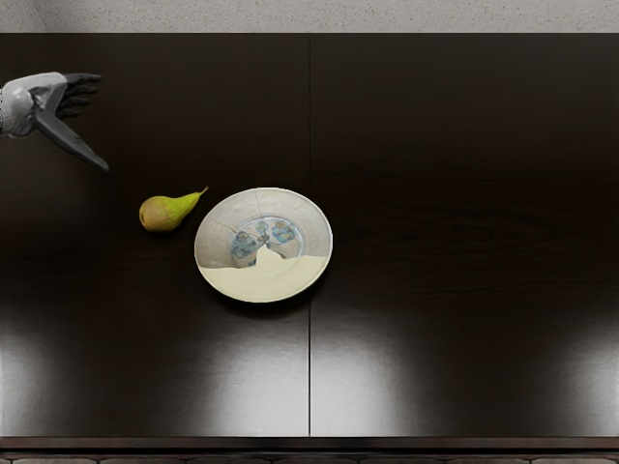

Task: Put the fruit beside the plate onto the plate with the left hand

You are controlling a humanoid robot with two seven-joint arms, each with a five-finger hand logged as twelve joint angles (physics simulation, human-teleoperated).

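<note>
My left robot hand [46, 104] hangs over the far left of the dark tabletop [464, 319], fingers spread, holding nothing. The pear [166, 212] lies nearer and to the right of it, well apart, on its side just beside the plate's [314, 227] left rim. Its long axis runs left to right, with the stem tipped toward the plate. The skin is yellow-green, browner at the fat end. My right arm is out of view.
</note>
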